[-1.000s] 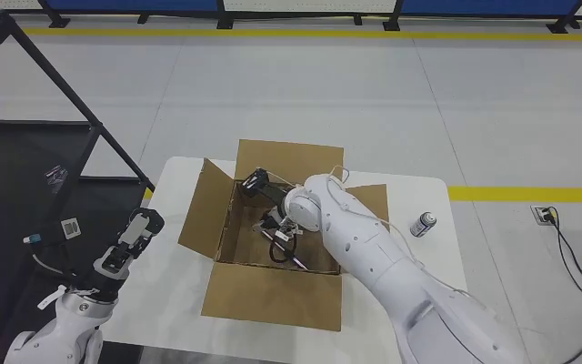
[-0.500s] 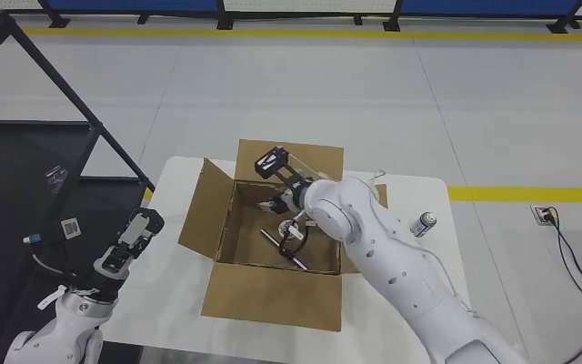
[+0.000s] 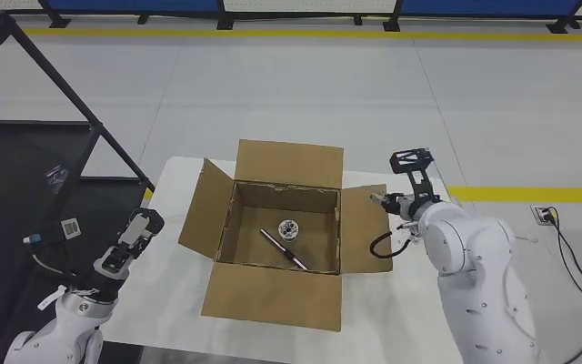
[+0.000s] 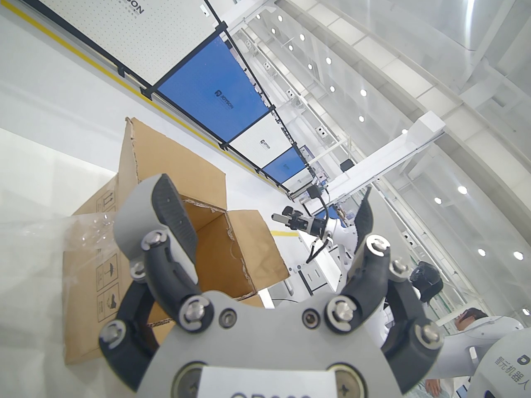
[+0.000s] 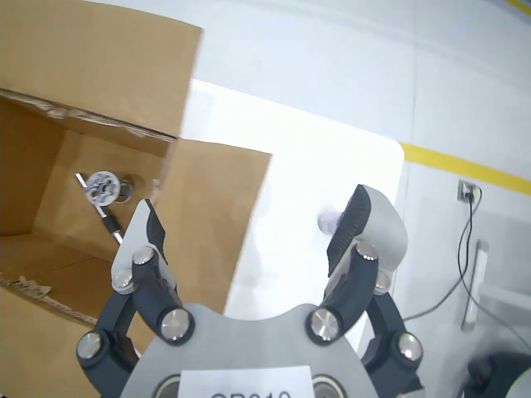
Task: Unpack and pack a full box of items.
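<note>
We're looking past the left gripper (image 4: 265, 205), fingers spread wide with nothing between them, at the cardboard box (image 4: 249, 246) standing flaps-up on the white table (image 4: 37, 184). Crinkly clear plastic (image 4: 83, 225) lies against its side, and the right gripper (image 4: 290, 220) hangs beyond it.

1. The box (image 4: 174, 225) has handling pictograms (image 4: 103, 275) printed on its outer side wall: a pair of upward arrows, an umbrella, and one below them too faint to tell.
2. On the far wall, the white panel (image 4: 103, 10) and the blue panel (image 4: 215, 93) each bear a small logo with a word mark.
3. A white label (image 4: 265, 387) sits on the mount of the left gripper (image 4: 265, 202), its characters cut off. The right gripper (image 5: 253, 213) has one too.
4. One barcode tag hangs on the black frame (image 3: 64, 91) at the left. Its print is too small to read.
</note>
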Robot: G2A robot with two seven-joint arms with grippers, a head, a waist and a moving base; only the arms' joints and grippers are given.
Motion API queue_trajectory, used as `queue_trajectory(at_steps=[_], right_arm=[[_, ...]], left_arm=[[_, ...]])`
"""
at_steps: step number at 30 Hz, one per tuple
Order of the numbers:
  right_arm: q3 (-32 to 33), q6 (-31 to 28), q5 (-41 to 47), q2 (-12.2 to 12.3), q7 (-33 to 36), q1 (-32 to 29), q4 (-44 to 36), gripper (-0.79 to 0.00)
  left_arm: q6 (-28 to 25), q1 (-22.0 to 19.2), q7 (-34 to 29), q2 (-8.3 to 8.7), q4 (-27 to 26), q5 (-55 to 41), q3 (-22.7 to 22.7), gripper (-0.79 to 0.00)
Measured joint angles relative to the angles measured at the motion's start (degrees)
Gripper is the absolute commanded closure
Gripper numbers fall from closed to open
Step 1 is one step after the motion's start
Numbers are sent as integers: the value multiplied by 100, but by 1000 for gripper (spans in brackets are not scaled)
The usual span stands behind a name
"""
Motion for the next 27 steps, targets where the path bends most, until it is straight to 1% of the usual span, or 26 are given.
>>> queue_trajectory(at_steps=[3,7,12,16,19,20,22,23,24,25,26,27], right_arm=[[228,215,-296,31,203,11,349,-785],[400,371,-358,54,254,85,970,-785],[672,303,96,82,-30,228,1868,-785],[838,288,415,104,-356,309,2355,-785],[896,282,534,120,-562,401,2694,-613],[900,300,561,122,-616,436,2800,-508],[898,378,591,127,-756,530,3050,-388],[890,437,575,128,-815,573,3160,-363],[858,518,548,127,-877,632,3295,-360],[826,574,538,124,-912,678,3390,-339],[791,641,509,120,-937,725,3486,-299],[743,728,456,117,-966,793,3610,-280]], left_arm=[[0,0,0,0,0,0,0,-785],[0,0,0,0,0,0,0,-785],[0,0,0,0,0,0,0,-785],[0,0,0,0,0,0,0,-785],[0,0,0,0,0,0,0,-785],[0,0,0,0,0,0,0,-785],[0,0,0,0,0,0,0,-785],[0,0,0,0,0,0,0,-785],[0,0,0,0,0,0,0,-785],[0,0,0,0,0,0,0,-785],[0,0,0,0,0,0,0,-785],[0,0,0,0,0,0,0,-785]])
